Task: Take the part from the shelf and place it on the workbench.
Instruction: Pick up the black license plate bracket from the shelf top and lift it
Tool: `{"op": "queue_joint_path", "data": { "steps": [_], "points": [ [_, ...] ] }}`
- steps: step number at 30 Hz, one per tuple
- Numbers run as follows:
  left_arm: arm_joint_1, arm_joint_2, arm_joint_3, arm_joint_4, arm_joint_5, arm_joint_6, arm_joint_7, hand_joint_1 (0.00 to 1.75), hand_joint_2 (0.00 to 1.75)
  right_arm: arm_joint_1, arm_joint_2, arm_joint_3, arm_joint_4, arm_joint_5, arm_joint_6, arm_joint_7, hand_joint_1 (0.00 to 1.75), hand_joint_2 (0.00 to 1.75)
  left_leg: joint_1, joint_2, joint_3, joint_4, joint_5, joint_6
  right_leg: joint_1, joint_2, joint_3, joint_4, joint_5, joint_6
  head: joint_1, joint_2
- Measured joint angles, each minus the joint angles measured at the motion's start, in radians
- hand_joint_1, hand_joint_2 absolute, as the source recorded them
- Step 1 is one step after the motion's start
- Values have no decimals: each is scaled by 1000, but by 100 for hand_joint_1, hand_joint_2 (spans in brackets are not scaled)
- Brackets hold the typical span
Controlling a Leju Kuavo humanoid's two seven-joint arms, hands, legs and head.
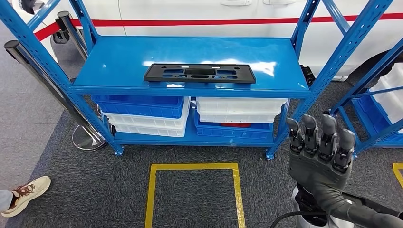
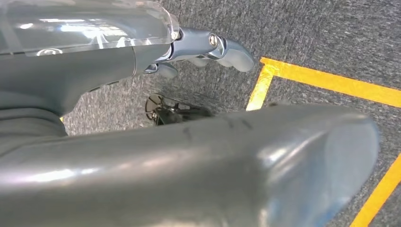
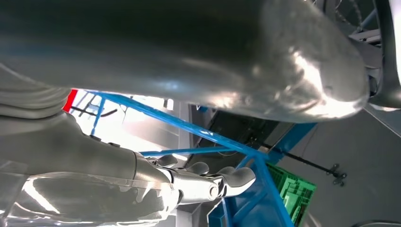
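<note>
Black slotted part (image 1: 199, 73) lies flat mid top shelf (image 1: 119, 64), untouched. Your right hand (image 1: 319, 152) is raised, fingers apart, empty; left hand (image 2: 208, 47) empty too. Flat part, slick shelf: it may slide away when you reach.

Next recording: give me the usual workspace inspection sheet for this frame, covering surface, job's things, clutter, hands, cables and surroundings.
Surface: blue shelf, glossy top level; grey carpet with yellow floor marking.
Job's things: black part lies flat on the top level, untouched; workbench nothing seen.
Clutter: blue and white bins stacked on the lower level.
Hands: right hand raised, fingers upright, holding nothing; left hand above the carpet, holding nothing.
Cables: black cable by the right arm.
Surroundings: white car behind a red barrier belt; a person's shoe at left.
</note>
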Motion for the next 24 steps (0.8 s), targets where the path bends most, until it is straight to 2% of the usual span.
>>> {"op": "queue_joint_path", "data": {
  "steps": [1,2,3,4,5,6,9,12,14,17,19,22,23,24],
  "points": [
    [1,0,2,1,0,-1,0,0,0,2,0,5,-5,-2,4,0,0,0,5,0,0,-10,22,-5,-3,2,4,2,-4,3,0,0],
    [2,1,4,1,0,-1,-1,0,0,3,0,9,-8,-2,7,0,0,0,9,0,19,-59,60,-10,-6,5,9,4,-9,9,0,0],
    [2,1,5,2,1,-1,-1,0,0,5,0,12,-12,-2,10,0,0,0,13,0,50,-129,98,-15,-10,7,15,7,-15,15,0,0],
    [2,1,7,3,1,-1,-2,0,0,5,0,15,-15,-1,11,0,0,0,14,-2,80,-193,122,-18,-11,9,19,12,-22,22,-1,0],
    [1,0,9,4,1,-2,-2,0,0,6,0,20,-17,3,8,0,0,0,14,-4,102,-237,133,-14,-11,11,20,16,-27,30,-2,0],
    [0,0,10,5,2,-3,-2,0,0,5,0,25,-18,8,3,0,0,0,12,-6,111,-258,131,-7,-10,12,21,18,-30,36,-3,0],
    [0,1,11,6,2,-6,-2,0,0,7,0,40,-22,19,-10,0,0,0,9,-7,118,-262,122,24,-10,12,22,27,-30,51,-1,0],
    [1,1,12,6,2,-7,-2,0,0,6,0,44,-24,14,-14,-1,0,0,9,-7,132,-267,117,41,-11,3,-16,110,-66,58,0,0],
    [1,1,12,6,2,-7,-2,0,0,5,0,44,-24,13,-15,-1,0,0,9,-7,134,-268,115,44,-11,2,-39,150,-85,59,1,0],
    [1,1,12,6,2,-7,-2,0,0,5,0,44,-24,13,-15,-1,0,0,8,-7,134,-267,115,44,-11,2,-43,156,-87,59,1,0],
    [1,1,12,6,2,-7,-2,0,0,6,0,45,-23,13,-17,0,0,0,8,-7,134,-267,114,45,-10,2,-56,179,-96,60,1,0],
    [0,1,12,6,2,-7,-3,0,0,8,-1,46,-22,13,-21,0,0,0,4,-7,136,-267,111,49,-9,2,-105,255,-125,60,1,0],
    [1,1,12,6,1,-7,-3,0,0,9,-2,48,-20,15,-27,0,0,0,0,-7,141,-267,106,52,-7,2,-131,280,-121,56,1,0],
    [1,1,12,6,0,-7,-3,0,0,9,-4,52,-17,17,-37,0,0,0,-7,-8,153,-268,97,54,0,2,-138,255,-82,43,1,0]
  ]
}}
